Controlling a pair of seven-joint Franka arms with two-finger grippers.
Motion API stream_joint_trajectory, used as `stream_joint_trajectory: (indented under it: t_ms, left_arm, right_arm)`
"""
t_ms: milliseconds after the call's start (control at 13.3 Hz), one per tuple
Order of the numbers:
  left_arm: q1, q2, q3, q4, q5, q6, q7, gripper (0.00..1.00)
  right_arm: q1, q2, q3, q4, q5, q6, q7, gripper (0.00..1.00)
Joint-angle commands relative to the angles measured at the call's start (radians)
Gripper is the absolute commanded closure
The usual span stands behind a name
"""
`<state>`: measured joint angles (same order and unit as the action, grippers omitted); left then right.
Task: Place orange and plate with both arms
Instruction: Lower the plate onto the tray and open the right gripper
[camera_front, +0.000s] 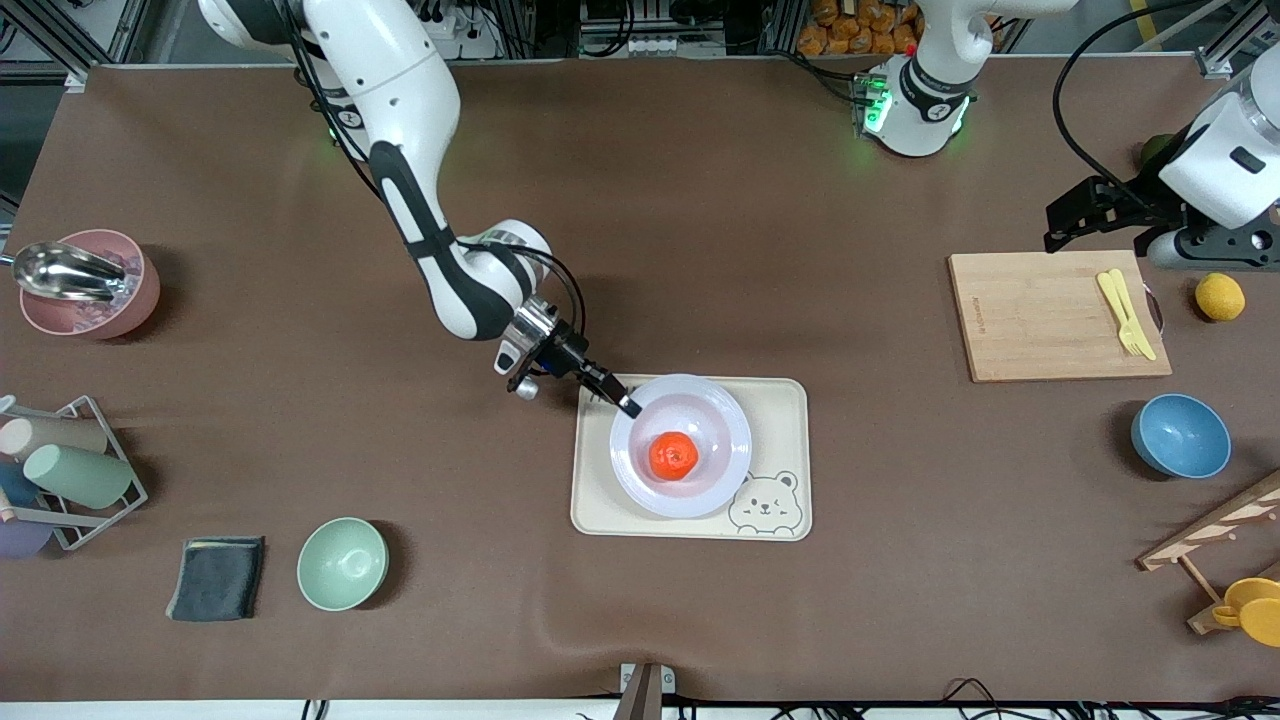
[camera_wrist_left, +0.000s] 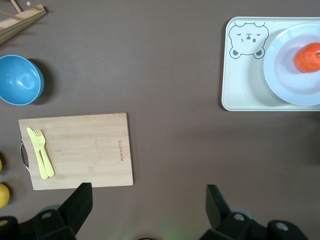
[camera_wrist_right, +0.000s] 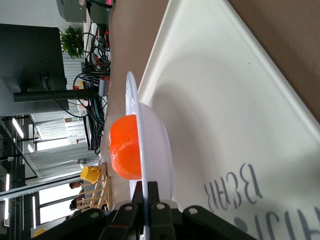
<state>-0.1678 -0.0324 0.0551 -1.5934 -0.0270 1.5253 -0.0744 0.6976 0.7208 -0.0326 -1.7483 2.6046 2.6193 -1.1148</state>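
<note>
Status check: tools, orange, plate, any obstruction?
Right tool shut on plate rim, plate just above bear tray. Orange in plate centre. Left tool open, waiting above cutting board. Nothing in the way.

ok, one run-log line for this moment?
right gripper: shut on round white plate rim | small red-orange orange: in plate | left gripper: open, waiting

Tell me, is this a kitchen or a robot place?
Probably a robot lab: two robot arms bolted to a covered table, camera frames and cables around it, and kitchen props like the plate and cutting board.
</note>
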Motion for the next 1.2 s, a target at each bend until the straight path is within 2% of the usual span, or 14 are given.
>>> stream_joint_trajectory:
  t_ms: [0, 75, 150, 226, 376, 602, 977, 1128]
  left_arm:
    - [-0.007, 0.000, -0.001, 0.010, -0.002, -0.019, 0.015, 0.00]
    - [-0.004, 0.000, -0.007, 0.010, -0.002, -0.017, 0.015, 0.00]
    - [-0.002, 0.000, -0.009, 0.012, -0.002, -0.017, 0.015, 0.00]
    - [-0.002, 0.000, -0.009, 0.010, -0.002, -0.013, 0.015, 0.00]
    - [-0.005, 0.003, -0.009, 0.010, -0.001, -0.007, 0.015, 0.00]
    - [-0.007, 0.003, -0.009, 0.012, -0.001, -0.005, -0.005, 0.00]
    - [-0.002, 0.008, -0.011, 0.012, -0.001, 0.013, -0.015, 0.00]
    - [-0.002, 0.008, -0.011, 0.012, 0.002, 0.026, -0.013, 0.00]
  right_arm:
    - [-0.013, 0.061, 0.014, 0.093, 0.106, 0.016, -0.073, 1.00]
    - [-0.013, 0.063, 0.014, 0.095, 0.106, 0.018, -0.073, 1.00]
    - [-0.013, 0.063, 0.014, 0.093, 0.107, 0.021, -0.071, 0.93]
    - [-0.013, 0.063, 0.014, 0.095, 0.107, 0.024, -0.069, 0.56]
    - [-0.013, 0.063, 0.014, 0.093, 0.109, 0.048, -0.069, 0.35]
    - [-0.013, 0.063, 0.014, 0.092, 0.101, 0.083, -0.068, 0.33]
    - [-0.062, 0.068, 0.020, 0.089, -0.030, 0.129, -0.044, 0.36]
    - [-0.069, 0.062, 0.022, 0.089, -0.169, 0.160, 0.097, 0.38]
